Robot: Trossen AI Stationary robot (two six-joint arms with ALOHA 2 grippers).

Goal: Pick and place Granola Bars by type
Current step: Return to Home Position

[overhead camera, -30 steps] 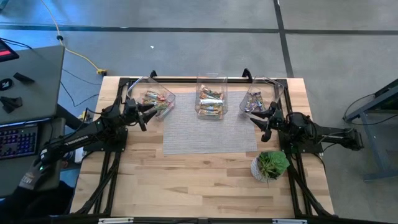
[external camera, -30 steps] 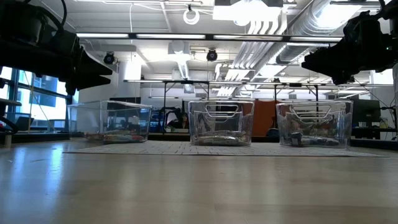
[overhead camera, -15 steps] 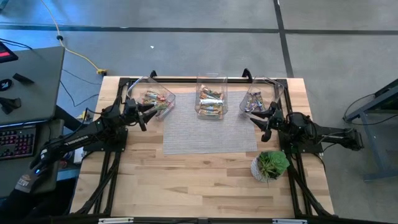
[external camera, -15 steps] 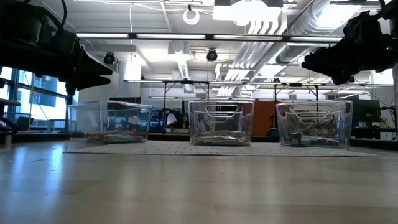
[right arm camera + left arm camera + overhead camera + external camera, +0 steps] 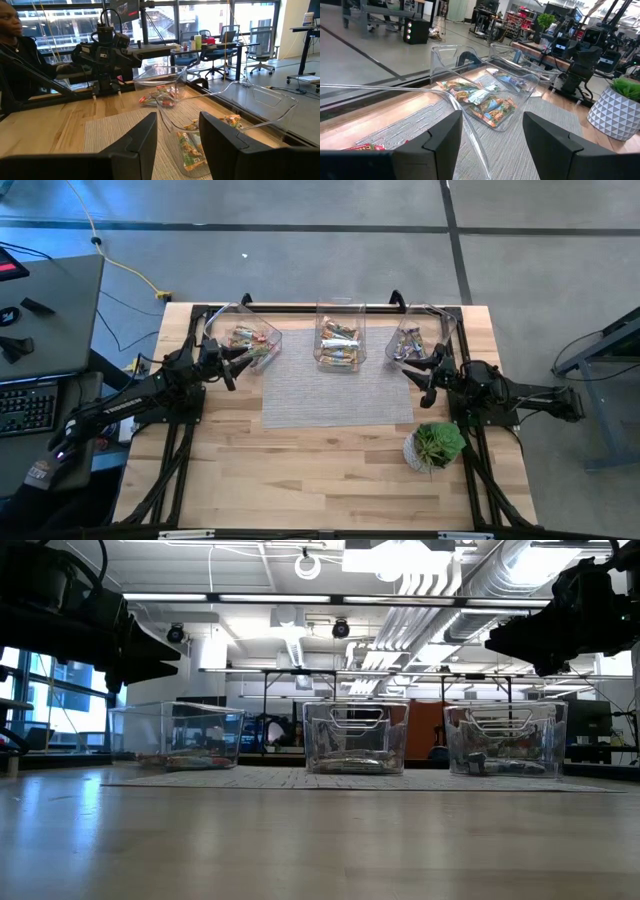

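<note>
The granola bars lie in three clear bins along the far edge of a grey mat (image 5: 335, 395). There are orange-green ones in the left bin (image 5: 245, 338), mostly orange-green ones in the middle bin (image 5: 338, 345) and purple ones in the right bin (image 5: 410, 343). My left gripper (image 5: 236, 366) hovers open just near of the left bin, with the middle bin's bars (image 5: 482, 102) ahead of it. My right gripper (image 5: 424, 376) hovers open just near of the right bin. Neither gripper holds anything.
A small green potted plant (image 5: 436, 445) in a white pot stands on the table to the near right, close under the right arm. Bare wood stretches near of the mat. A person (image 5: 17, 55) sits beyond the table's left side.
</note>
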